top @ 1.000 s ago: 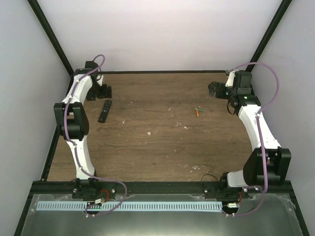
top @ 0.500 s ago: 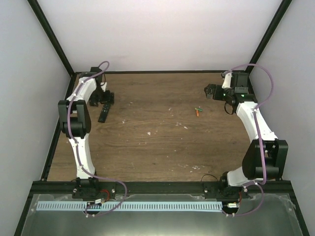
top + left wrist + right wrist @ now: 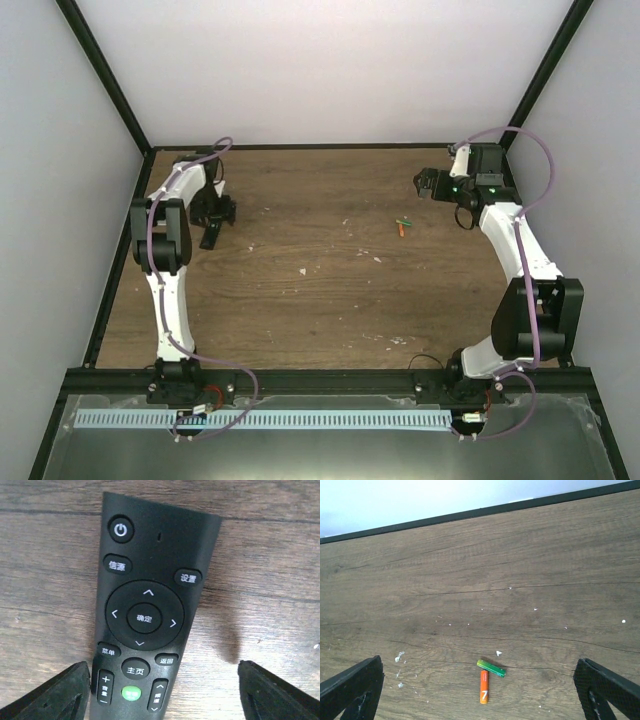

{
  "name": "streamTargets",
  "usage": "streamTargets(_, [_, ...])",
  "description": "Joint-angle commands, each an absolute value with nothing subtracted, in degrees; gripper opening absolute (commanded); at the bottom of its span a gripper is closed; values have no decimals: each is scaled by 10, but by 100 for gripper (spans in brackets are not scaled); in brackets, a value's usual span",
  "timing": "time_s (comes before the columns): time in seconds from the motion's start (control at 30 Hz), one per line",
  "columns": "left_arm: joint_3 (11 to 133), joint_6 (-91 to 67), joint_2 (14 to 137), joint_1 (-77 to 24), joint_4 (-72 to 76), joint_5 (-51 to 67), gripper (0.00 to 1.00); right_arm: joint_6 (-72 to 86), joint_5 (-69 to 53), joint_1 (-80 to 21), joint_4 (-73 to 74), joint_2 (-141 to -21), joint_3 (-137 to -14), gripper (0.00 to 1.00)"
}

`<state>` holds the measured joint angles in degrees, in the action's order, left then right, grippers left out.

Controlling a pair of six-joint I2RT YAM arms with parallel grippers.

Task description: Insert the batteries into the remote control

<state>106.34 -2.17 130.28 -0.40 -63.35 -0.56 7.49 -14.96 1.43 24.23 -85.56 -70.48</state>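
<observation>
two batteries [image 3: 484, 685] ahead of spread right tool [image 3: 426, 185], remote control [image 3: 145, 615] within spread left tool [image 3: 213, 217]

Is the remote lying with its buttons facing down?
No, the remote control lies with its power key and round pad facing up, toward the camera.

The counter [image 3: 330, 300] is brown wood with dark lines and fills the middle of the top view; small pale chips [image 3: 303, 271] lie on it; a white back wall [image 3: 330, 70] runs across the top; a pale left wall [image 3: 50, 200] and a pale right wall [image 3: 612, 200] close the sides; thin black posts [image 3: 100, 75] lean up in the upper corners; a black bar [image 3: 330, 381] runs along the counter's lower edge; below it lies a shiny grey metal sheet [image 3: 330, 455] with a long white strip [image 3: 300, 419]; the light is soft and even.
</observation>
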Motion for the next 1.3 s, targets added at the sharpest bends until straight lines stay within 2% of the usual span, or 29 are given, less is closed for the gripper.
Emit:
streamTargets(0.0, [1067, -12, 1313, -5, -643, -7, 77, 81, -154, 19, 248, -855, -731, 100])
streamTargets(0.17, [1064, -10, 1327, -5, -647, 5, 59, 81, -155, 19, 249, -854, -735, 100])
streamTargets(0.57, [1064, -17, 1302, -7, -631, 64, 29, 85, -221, 6, 234, -865, -727, 97])
streamTargets(0.63, [1073, -24, 1293, -10, -628, 84, 22, 95, -240, -5, 223, -869, -720, 96])
streamTargets(0.7, [1086, -36, 1287, -17, -627, 109, 10, 106, -258, -25, 211, -877, -715, 94])
streamTargets(0.77, [1096, -61, 1279, -28, -620, 143, 4, 120, -275, -47, 200, -890, -714, 93])
streamTargets(1.07, [1125, -218, 1259, -110, -518, 260, 0, 154, -344, -161, 168, -991, -765, 85])
streamTargets(1.27, [1174, -295, 1268, -158, -489, 263, 0, 169, -380, -202, 156, -1050, -812, 80])
